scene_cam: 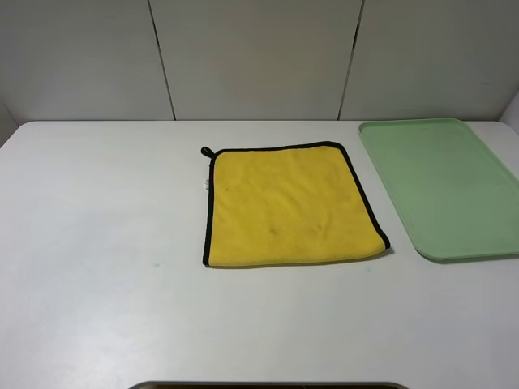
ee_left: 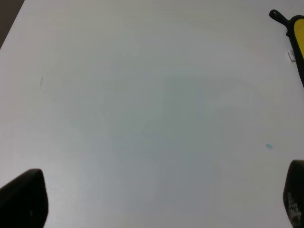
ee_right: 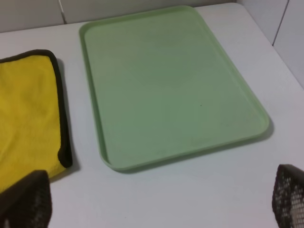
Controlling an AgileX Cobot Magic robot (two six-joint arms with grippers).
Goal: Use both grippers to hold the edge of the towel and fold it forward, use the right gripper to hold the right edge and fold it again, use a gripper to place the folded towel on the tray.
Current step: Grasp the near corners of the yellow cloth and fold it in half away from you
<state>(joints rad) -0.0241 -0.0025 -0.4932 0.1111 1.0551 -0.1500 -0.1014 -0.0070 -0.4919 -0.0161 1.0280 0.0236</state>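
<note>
The yellow towel lies flat and unfolded in the middle of the white table, its black loop at the far left corner. To its right the pale green tray sits with nothing in it. Neither arm shows in the exterior high view. In the left wrist view my left gripper is open above bare table, with the towel's looped corner some way off. In the right wrist view my right gripper is open over the table, short of the tray and the towel's right edge.
The white table is backed by a pale panelled wall. A dark curved edge shows at the very front of the exterior high view. A small white tag sticks out by the towel's loop.
</note>
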